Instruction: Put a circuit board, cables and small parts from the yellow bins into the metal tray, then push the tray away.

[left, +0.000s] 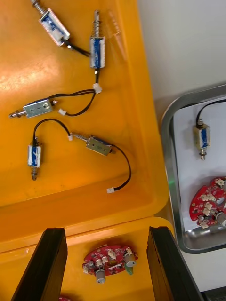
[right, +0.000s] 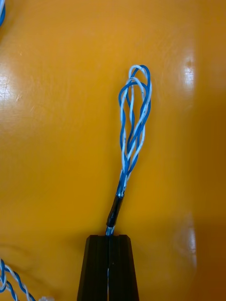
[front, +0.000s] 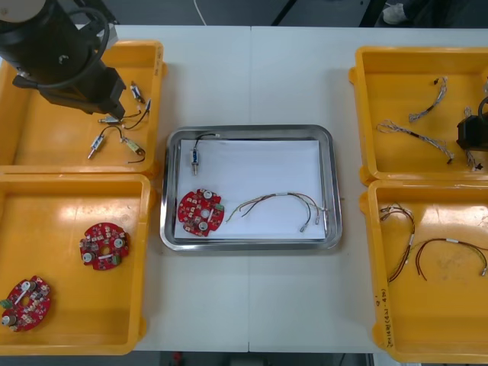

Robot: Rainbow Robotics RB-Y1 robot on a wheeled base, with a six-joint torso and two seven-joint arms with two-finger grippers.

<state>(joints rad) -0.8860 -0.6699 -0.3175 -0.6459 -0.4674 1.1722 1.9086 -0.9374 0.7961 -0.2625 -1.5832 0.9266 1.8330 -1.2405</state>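
The metal tray (front: 329,183), white inside, holds a red circuit board (front: 200,212), a small metal part (front: 195,156) on a black lead and a red and yellow cable (front: 282,204). My right gripper (front: 473,131) is in the far right yellow bin (front: 366,114). In the right wrist view that gripper (right: 109,237) is shut on the middle of a twisted blue and white cable (right: 134,122), which stretches out over the bin floor. My left gripper (front: 107,103) hangs open over the far left bin (front: 156,84). Its fingers (left: 52,256) stand apart near the wall between the two left bins.
Several small metal parts (left: 96,146) with black leads lie in the far left bin. Two circuit boards (front: 104,246) (front: 25,303) lie in the near left bin. More blue and white cables (front: 415,133) lie in the far right bin, and red and yellow cables (front: 450,252) in the near right bin.
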